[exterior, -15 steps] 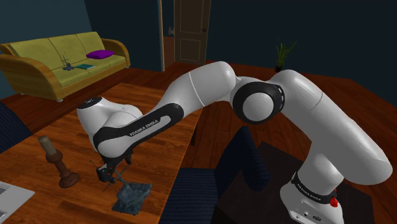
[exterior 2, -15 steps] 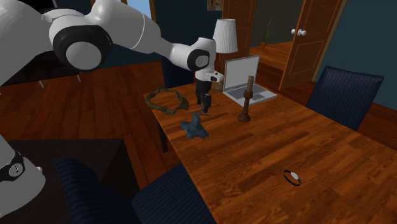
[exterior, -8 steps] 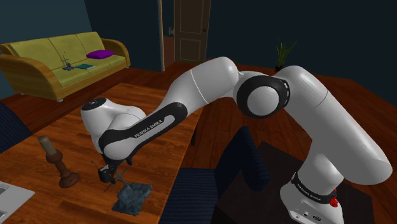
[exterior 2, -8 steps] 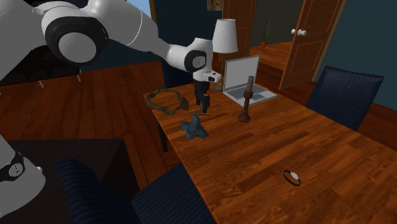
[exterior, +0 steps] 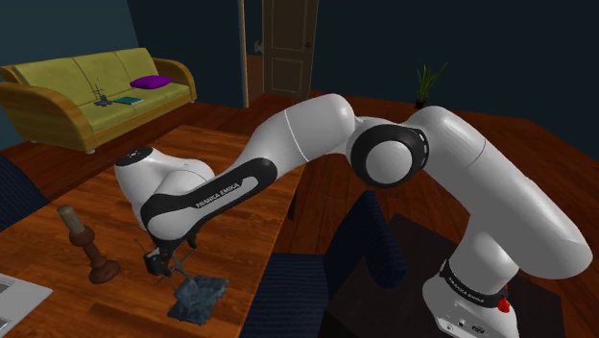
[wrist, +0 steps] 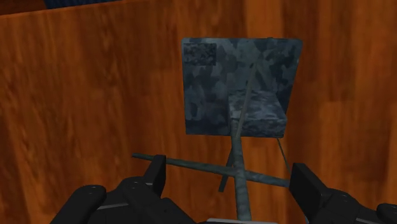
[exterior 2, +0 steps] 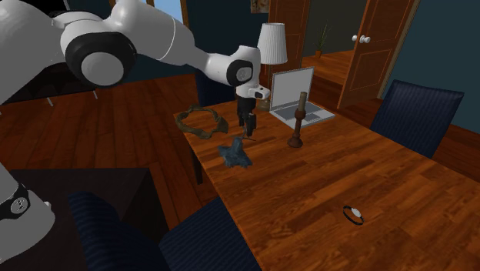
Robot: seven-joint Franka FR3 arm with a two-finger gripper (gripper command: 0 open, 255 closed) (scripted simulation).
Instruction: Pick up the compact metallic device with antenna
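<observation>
Reddish wood is your surface [exterior 2: 323,192]. The mottled blue-grey device [wrist: 235,86] lies near its edge, left of the candlestick [exterior 2: 296,123] in the second exterior view. Your jaws stand wide apart just above it, with its thin antenna rods [wrist: 236,167] crossing between them.

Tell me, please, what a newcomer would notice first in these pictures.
The big white arm arching over the wooden table dominates the shoulder view. Its open pincer hangs over a mottled blue-grey device with thin crossed antenna rods. A yellow sofa glows at that view's upper left.
</observation>
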